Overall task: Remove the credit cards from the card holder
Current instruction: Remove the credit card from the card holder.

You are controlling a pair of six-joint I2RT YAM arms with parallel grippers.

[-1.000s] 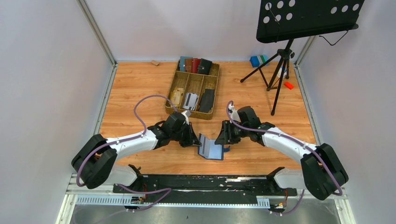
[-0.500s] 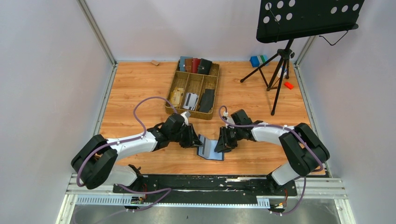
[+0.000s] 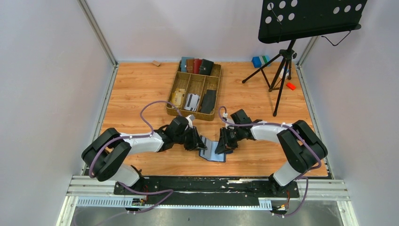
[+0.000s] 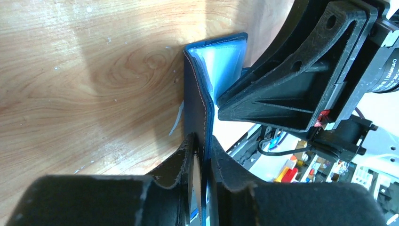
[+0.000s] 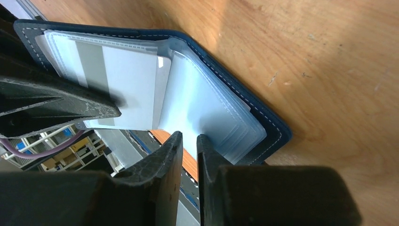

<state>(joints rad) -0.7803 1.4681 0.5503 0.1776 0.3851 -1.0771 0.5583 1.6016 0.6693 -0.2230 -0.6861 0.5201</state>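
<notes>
card holder (image 4: 194,108) open, left gripper (image 4: 201,146) pinching one cover on edge, long side straight off its fingertips (image 4: 181,157), right gripper (image 5: 189,141) nearly closed at the sleeves (image 5: 207,108), grip unclear

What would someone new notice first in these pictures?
Both grippers meet at the open navy card holder at front centre: the left gripper pinches its raised cover, the right gripper sits at its clear sleeves. A white card with a grey stripe shows in one sleeve. Farther back, a wooden tray holds loose cards and other holders.
</notes>
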